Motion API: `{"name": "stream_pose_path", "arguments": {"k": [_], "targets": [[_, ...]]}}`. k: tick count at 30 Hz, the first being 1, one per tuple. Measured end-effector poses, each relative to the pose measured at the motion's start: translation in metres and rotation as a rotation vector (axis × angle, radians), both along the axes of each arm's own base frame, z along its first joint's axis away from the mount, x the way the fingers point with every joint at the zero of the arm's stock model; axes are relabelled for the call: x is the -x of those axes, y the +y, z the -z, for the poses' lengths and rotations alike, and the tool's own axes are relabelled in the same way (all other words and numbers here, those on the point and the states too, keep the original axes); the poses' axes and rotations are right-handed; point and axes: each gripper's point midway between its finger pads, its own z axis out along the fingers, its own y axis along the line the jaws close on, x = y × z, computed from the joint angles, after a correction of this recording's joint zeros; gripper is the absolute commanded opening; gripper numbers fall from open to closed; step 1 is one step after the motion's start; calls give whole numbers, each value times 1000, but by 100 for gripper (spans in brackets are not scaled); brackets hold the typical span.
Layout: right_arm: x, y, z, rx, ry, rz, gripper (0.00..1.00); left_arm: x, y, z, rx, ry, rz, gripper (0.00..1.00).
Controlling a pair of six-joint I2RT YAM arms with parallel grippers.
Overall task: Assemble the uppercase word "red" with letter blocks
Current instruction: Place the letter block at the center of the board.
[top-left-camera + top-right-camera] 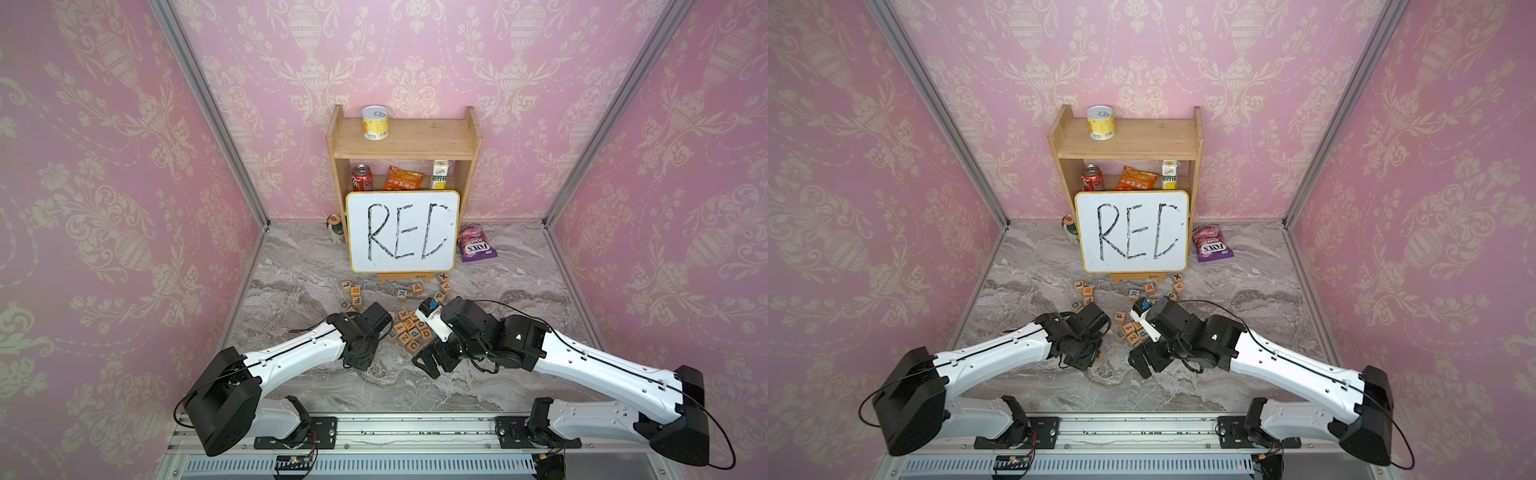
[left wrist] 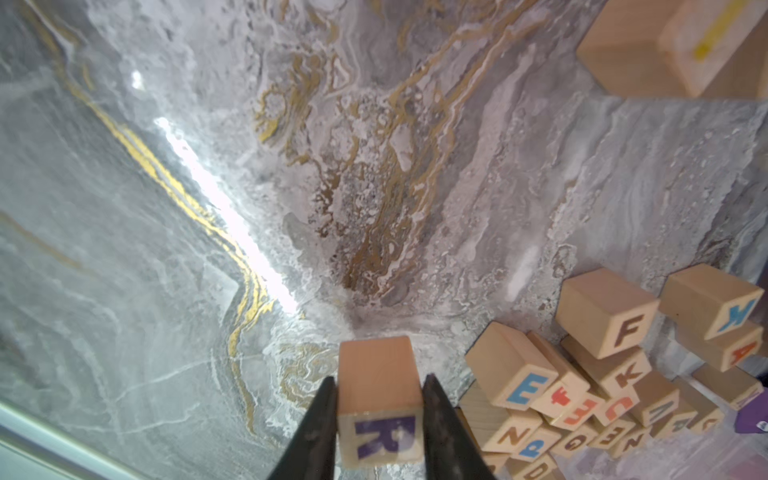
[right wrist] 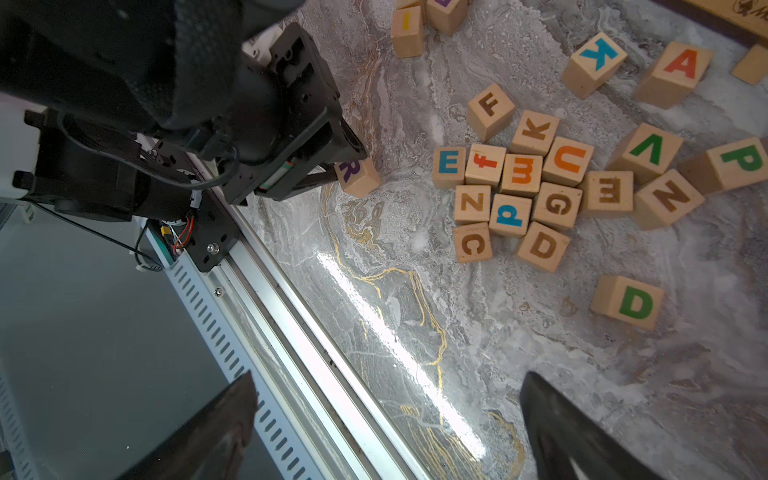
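My left gripper (image 2: 380,378) is shut on the light-wood block with the purple R (image 2: 380,415), one finger on each side of it. In the right wrist view the R block (image 3: 358,178) sits low over the marble, to the left of the pile; I cannot tell whether it touches. The block with the green D (image 3: 629,301) lies alone on the marble, apart from the pile. My right gripper (image 3: 388,382) is open and holds nothing, hovering over the marble. In a top view it (image 1: 428,365) hangs just in front of the pile.
A pile of other letter blocks (image 1: 409,328) lies between the arms, among them a brown D (image 3: 542,245) and a blue E (image 3: 449,162). Behind stand the white board reading RED (image 1: 403,230), a wooden shelf (image 1: 405,141) and a purple snack bag (image 1: 476,243). The metal rail (image 3: 266,270) borders the front.
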Motion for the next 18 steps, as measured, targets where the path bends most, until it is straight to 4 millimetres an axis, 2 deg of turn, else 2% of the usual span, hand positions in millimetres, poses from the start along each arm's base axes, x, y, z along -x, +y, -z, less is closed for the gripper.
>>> {"name": "stream_pose_path", "arguments": {"k": [11,18], "targets": [[19,-10,14,17,40,-4,100,23,-3,-3,-68,-26,83,18],[29,-14,16,10,56,-2,100,40,-2,-3,-91,-66,155,18]]}}
